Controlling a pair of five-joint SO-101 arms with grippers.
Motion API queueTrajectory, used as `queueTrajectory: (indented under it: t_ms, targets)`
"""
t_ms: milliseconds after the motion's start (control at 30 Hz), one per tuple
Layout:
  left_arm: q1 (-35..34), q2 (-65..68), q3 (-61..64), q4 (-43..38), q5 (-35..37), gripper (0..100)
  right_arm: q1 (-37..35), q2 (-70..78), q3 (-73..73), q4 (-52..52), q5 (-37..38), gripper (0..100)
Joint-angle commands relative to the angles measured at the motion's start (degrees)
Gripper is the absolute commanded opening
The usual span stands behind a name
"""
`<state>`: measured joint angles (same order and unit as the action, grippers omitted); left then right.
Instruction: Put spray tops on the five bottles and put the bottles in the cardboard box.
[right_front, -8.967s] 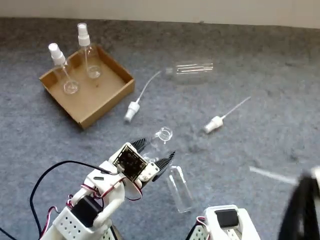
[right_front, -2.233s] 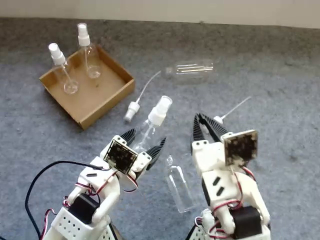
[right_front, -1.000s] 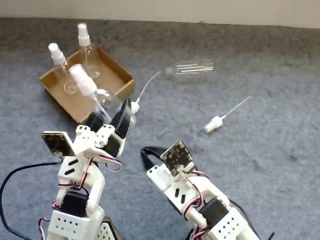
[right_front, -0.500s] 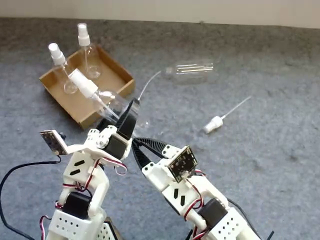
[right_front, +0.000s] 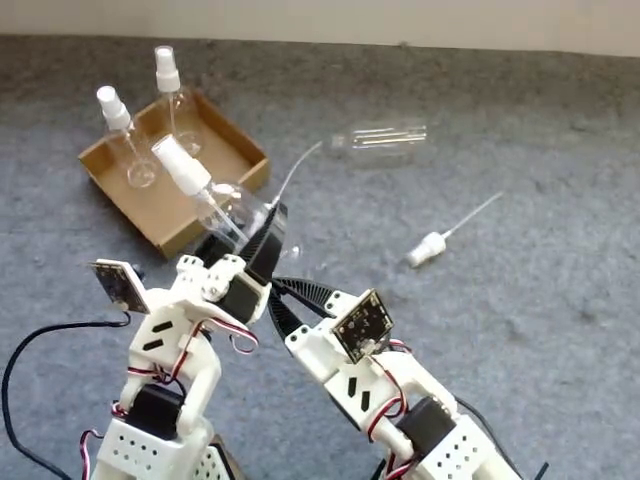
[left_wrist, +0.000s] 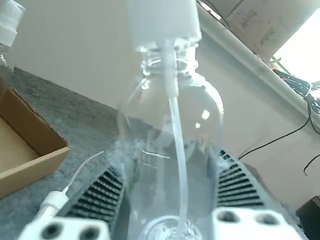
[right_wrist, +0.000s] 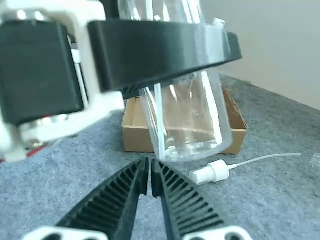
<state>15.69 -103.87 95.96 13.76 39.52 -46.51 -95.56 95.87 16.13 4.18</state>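
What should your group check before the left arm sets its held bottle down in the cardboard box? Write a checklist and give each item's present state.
1. Spray top seated on the held bottle: ok.
2. Left pincer shut on that bottle: ok.
3. Bottle upright: not ok; it leans toward the cardboard box.
4. Bare floor free in the box: ok; two capped bottles stand at its far side.
5. Right pincer clear of the bottle: cannot tell; it is shut, close under the base.
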Motion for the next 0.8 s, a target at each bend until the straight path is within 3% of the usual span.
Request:
queueTrajectory:
  t_ms: [0, 767]
  targets:
    - [3.6, -0.5, 1.2, 1.0, -1.0, 5, -0.1, -0.7, 7.5, 0.6, 0.7, 1.2]
    - [4.3, -0.5, 1.2, 4.4, -1.0, 6, 13.8, -0.7, 7.3, 0.4, 0.7, 1.2]
